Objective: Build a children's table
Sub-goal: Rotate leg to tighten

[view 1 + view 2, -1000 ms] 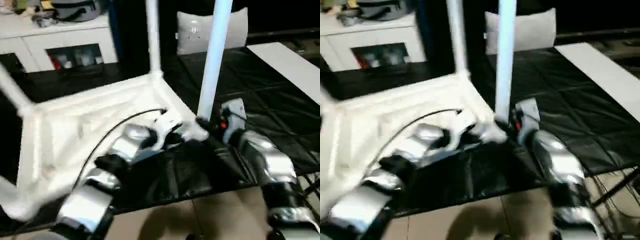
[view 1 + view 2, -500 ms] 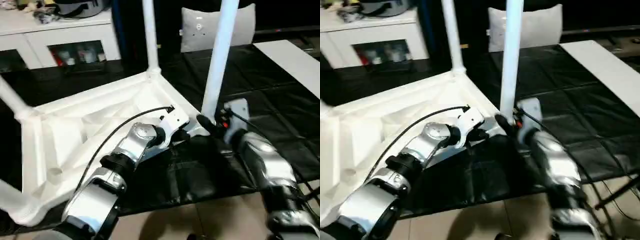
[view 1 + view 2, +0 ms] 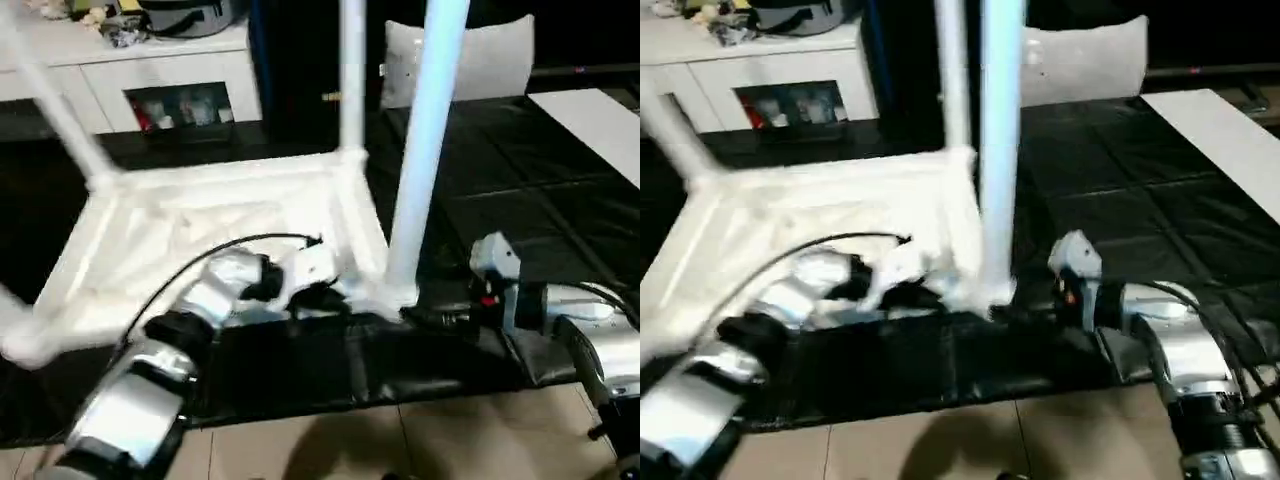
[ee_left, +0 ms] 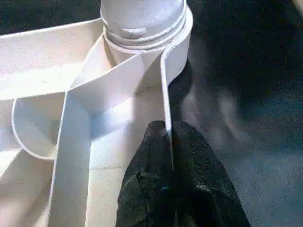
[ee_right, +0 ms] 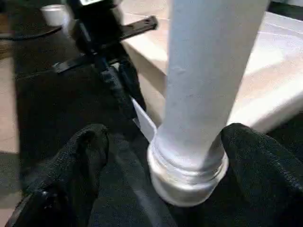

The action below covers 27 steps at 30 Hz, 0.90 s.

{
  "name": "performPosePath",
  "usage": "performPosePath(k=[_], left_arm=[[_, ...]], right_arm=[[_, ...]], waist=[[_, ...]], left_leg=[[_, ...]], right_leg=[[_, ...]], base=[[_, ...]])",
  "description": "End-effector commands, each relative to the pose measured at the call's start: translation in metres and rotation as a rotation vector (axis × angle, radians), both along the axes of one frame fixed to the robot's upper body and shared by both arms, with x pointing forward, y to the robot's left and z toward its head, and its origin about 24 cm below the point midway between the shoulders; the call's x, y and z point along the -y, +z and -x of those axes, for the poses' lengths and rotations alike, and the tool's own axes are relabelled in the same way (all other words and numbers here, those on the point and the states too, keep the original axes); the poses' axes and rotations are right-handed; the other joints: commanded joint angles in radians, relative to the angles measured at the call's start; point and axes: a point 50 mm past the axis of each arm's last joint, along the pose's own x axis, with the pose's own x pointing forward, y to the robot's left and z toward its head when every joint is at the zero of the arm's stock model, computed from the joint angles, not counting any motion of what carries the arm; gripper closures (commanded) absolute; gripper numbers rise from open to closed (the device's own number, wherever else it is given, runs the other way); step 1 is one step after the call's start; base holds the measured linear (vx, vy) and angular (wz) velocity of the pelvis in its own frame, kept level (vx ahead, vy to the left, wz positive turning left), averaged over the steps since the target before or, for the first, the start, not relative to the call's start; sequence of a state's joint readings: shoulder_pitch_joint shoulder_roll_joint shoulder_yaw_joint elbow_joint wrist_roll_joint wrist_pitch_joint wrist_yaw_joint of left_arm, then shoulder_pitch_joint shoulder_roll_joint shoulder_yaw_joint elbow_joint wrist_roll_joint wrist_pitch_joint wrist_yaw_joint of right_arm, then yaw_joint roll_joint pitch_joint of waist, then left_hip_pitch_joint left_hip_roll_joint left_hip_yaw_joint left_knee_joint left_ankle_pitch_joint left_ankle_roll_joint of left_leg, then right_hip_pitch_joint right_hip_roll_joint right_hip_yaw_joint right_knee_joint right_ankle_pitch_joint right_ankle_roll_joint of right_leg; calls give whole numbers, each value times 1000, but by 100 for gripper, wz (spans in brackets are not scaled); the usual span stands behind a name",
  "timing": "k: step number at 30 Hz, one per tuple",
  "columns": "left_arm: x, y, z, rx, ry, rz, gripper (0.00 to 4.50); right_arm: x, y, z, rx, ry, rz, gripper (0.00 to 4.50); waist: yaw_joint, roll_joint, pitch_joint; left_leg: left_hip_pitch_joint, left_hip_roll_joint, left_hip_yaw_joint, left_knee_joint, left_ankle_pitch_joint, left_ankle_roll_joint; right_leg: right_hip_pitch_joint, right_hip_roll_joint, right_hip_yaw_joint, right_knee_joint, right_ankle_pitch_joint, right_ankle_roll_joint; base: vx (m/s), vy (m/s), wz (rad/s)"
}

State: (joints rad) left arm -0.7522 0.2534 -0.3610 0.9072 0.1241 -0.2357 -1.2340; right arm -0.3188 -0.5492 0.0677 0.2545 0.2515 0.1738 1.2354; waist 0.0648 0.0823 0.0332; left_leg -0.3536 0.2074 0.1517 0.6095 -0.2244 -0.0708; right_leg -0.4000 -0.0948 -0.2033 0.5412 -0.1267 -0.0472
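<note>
The children's table lies upside down, its white ribbed top on the black cover. A white leg stands upright in the near right corner socket. Another leg rises at the far right corner, and a third at the far left. My left gripper is shut on the top's thin rim wall just beside that near socket. My right gripper is open, its black fingers standing either side of the near leg's base, with a gap on at least one side.
The black-covered work surface ends at a front edge with tiled floor below. A white cabinet with glass doors stands behind. A pale cushion-like back and a white panel sit at the far right.
My right gripper has opened off the near leg's base and its forearm has swung out to the right. The left gripper stays pinched on the rim. The head view has shifted.
</note>
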Motion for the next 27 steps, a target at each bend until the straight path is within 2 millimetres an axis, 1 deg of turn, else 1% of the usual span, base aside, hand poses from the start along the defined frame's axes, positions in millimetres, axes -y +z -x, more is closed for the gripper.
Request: performPosePath(k=[1, 3, 4, 5, 6, 7, 9, 12, 14, 15, 18, 19, 20, 23, 24, 26, 27], left_arm=[[5, 4, 6, 13, -153, -69, 450], [3, 5, 7, 9, -192, -84, 450], [3, 5, 7, 9, -192, -84, 450], [2, 6, 8, 5, -225, -95, 450], [1, 7, 9, 4, -252, -103, 450], [1, 7, 9, 2, -264, -105, 450], [2, 8, 10, 0, -279, -103, 450], [3, 9, 10, 2, -290, -100, 450], [5, 10, 10, -1, -304, -94, 450], [4, 10, 10, -3, -308, -94, 450], [4, 10, 10, -2, -312, -98, 450], [4, 10, 10, -2, -312, -98, 450], [3, 9, 10, -3, -311, -100, 450], [2, 9, 10, -12, -298, -95, 450], [2, 9, 10, -20, -288, -87, 450], [3, 8, 9, -34, -254, -71, 450], [4, 8, 7, -49, -206, -58, 450]], right_arm=[[-7, 6, 0, -13, 92, -20, 69], [-8, 6, 2, -39, 132, -25, 81], [-8, 6, 2, -39, 132, -25, 98], [-9, 6, 3, -53, 165, -19, 107], [-10, 6, 4, -55, 192, -8, 112], [-10, 5, 4, -66, 206, -7, 112], [-11, 5, 4, -71, 222, -6, 142], [-12, 5, 4, -71, 233, -11, 161], [-15, 4, 2, -79, 245, -18, 186], [-16, 3, 2, -87, 251, -20, 186], [-18, 0, 2, -105, 266, -23, 212], [-18, 0, 2, -105, 266, -23, 212], [-18, -2, 1, -110, 268, -26, 230], [-20, -4, 2, -127, 267, -44, 237], [-20, -5, 2, -137, 263, -57, 250], [-22, -7, 3, -154, 237, -91, 254], [-24, -9, 3, -175, 194, -119, 254]], waist=[[7, -22, -73], [15, -23, -74], [18, -25, -74], [26, -24, -75], [29, -25, -75], [30, -25, -75], [34, -26, -73], [39, -27, -72], [42, -27, -73], [43, -25, -74], [45, -25, -74], [45, -25, -75], [46, -26, -74], [46, -25, -74], [46, -26, -74], [45, -26, -74], [43, -21, -72]], left_leg=[[-3, 27, 2, -61, -100, 138], [-4, 29, 1, -60, -85, 139], [-4, 30, 2, -61, -81, 140], [-2, 30, 2, -60, -75, 139], [-3, 29, 3, -61, -73, 137], [-3, 29, 3, -61, -72, 136], [-2, 30, 5, -62, -81, 128], [-1, 28, 6, -62, -81, 118], [0, 28, 7, -62, -80, 116], [1, 28, 7, -62, -80, 116], [0, 30, 6, -62, -76, 117], [0, 30, 6, -62, -76, 117], [0, 30, 7, -62, -78, 117], [0, 29, 7, -62, -79, 113], [0, 28, 7, -62, -79, 112], [0, 28, 7, -62, -80, 111], [0, 30, 7, -64, -78, 109]], right_leg=[[70, -63, 62, -64, -356, -45], [70, -64, 64, -59, -337, -52], [70, -65, 65, -58, -333, -54], [68, -66, 66, -56, -329, -58], [69, -66, 66, -55, -331, -58], [69, -67, 67, -55, -332, -59], [68, -67, 67, -58, -353, -53], [69, -67, 66, -61, -373, -41], [67, -67, 66, -61, -375, -39], [66, -66, 66, -62, -373, -41], [67, -66, 67, -58, -359, -44], [67, -66, 67, -58, -358, -45], [67, -67, 66, -59, -362, -45], [68, -67, 66, -60, -369, -40], [68, -66, 66, -61, -373, -38], [68, -66, 65, -61, -375, -36], [68, -64, 66, -63, -373, -39]], base=[[0, 0, 0], [0, 0, 0], [0, 0, 0], [0, 0, 0], [0, 0, 0], [0, 0, 0], [0, 0, 0], [0, 0, 0], [0, 0, 0], [0, 0, 0], [0, 0, 0], [0, 0, 0], [0, 0, 0], [0, 0, 0], [0, 0, 0], [0, 0, 0], [0, 0, 0]])
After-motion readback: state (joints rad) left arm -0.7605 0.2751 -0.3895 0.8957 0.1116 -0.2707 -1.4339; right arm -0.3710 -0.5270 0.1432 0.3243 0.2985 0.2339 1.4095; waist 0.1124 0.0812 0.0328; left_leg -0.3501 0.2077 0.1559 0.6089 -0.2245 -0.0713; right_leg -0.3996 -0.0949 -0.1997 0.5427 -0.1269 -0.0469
